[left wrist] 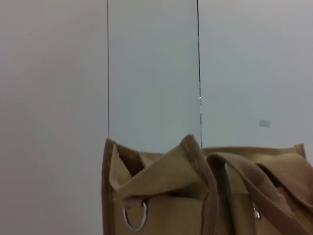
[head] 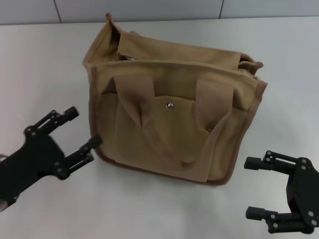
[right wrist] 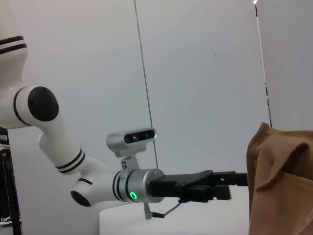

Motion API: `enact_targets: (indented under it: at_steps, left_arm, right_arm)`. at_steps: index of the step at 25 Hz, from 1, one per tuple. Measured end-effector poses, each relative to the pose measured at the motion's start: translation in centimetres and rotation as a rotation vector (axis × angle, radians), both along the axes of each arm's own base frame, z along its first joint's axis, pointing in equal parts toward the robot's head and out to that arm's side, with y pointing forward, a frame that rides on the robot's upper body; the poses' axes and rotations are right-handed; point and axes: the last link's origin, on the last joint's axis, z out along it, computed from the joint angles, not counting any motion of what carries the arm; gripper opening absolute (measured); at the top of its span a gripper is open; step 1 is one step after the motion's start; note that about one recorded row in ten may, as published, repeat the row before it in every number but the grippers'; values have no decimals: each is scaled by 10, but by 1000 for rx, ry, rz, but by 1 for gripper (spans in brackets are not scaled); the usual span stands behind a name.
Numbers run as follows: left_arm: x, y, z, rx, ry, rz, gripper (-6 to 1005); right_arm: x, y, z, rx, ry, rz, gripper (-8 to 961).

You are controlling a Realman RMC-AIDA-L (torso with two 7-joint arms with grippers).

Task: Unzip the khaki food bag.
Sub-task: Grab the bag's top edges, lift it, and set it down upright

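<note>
The khaki food bag (head: 172, 112) stands in the middle of the table, its front pocket with a silver snap (head: 170, 105) facing me and both webbing handles flopped over the front. Its top zipper runs along the far side. The bag also shows in the left wrist view (left wrist: 195, 196) and the right wrist view (right wrist: 281, 181). My left gripper (head: 83, 129) is open and empty, just left of the bag's lower left corner. My right gripper (head: 253, 188) is open and empty, beside the bag's lower right corner.
The white table (head: 45, 64) extends around the bag to a grey panelled wall (head: 149, 9) at the back. The left arm (right wrist: 122, 183) shows in the right wrist view, reaching toward the bag.
</note>
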Motion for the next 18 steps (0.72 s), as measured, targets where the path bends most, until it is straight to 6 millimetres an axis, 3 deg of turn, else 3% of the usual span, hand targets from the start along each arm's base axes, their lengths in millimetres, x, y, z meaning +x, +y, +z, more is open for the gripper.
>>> enact_targets:
  at_steps: [6, 11, 12, 18]
  left_arm:
    - [10, 21, -18, -24, 22, 16, 683]
    - [13, 27, -24, -24, 28, 14, 669]
    - [19, 36, -30, -16, 31, 21, 666]
    - [21, 42, -32, 33, 29, 40, 649]
  right_arm:
    - [0, 0, -1, -2, 3, -1, 840]
    - [-1, -1, 0, -7, 8, 0, 841]
    - [-1, -1, 0, -7, 11, 1, 841]
    - [-2, -1, 0, -2, 18, 1, 841]
